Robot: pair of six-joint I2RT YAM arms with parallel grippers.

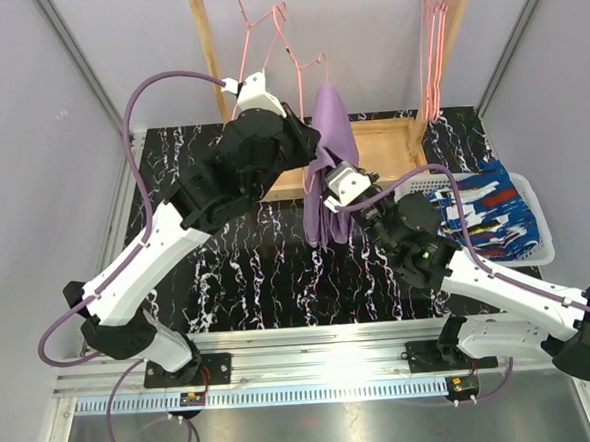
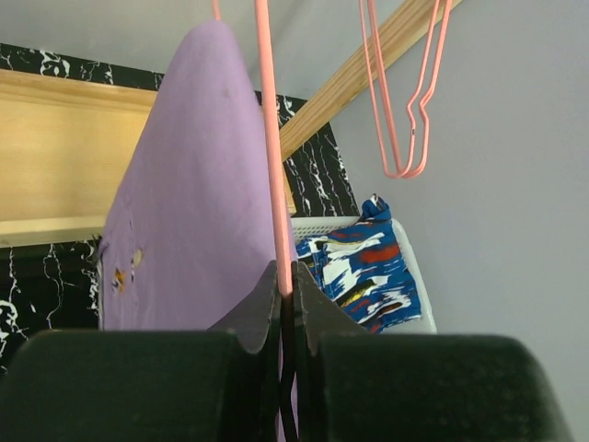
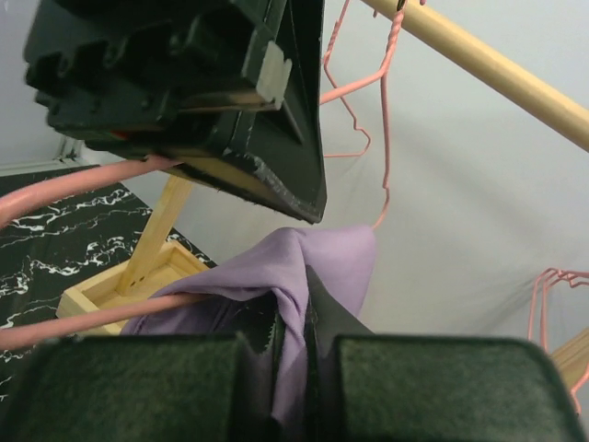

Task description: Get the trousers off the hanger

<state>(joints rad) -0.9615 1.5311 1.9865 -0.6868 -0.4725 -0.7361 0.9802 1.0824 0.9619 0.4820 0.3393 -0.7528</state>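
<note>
The lilac trousers (image 1: 328, 129) hang folded over a pink hanger (image 1: 300, 72) on the wooden rack. My left gripper (image 1: 309, 148) is shut on the hanger's pink wire (image 2: 272, 157), with the lilac cloth (image 2: 189, 212) just beside it. My right gripper (image 1: 330, 195), lower down, is shut on a fold of the lilac trousers (image 3: 317, 262); in the right wrist view its jaws (image 3: 294, 313) pinch the cloth, and the left gripper's black body fills the space above. The dark blue patterned trousers (image 1: 487, 212) lie in a white basket (image 1: 538, 228) on the right.
The wooden rack's upright (image 1: 208, 56) and its base tray (image 1: 382, 140) stand behind the arms. Spare pink hangers (image 1: 433, 47) hang from the rail at the right, also seen in the left wrist view (image 2: 402, 120). Grey walls close in both sides.
</note>
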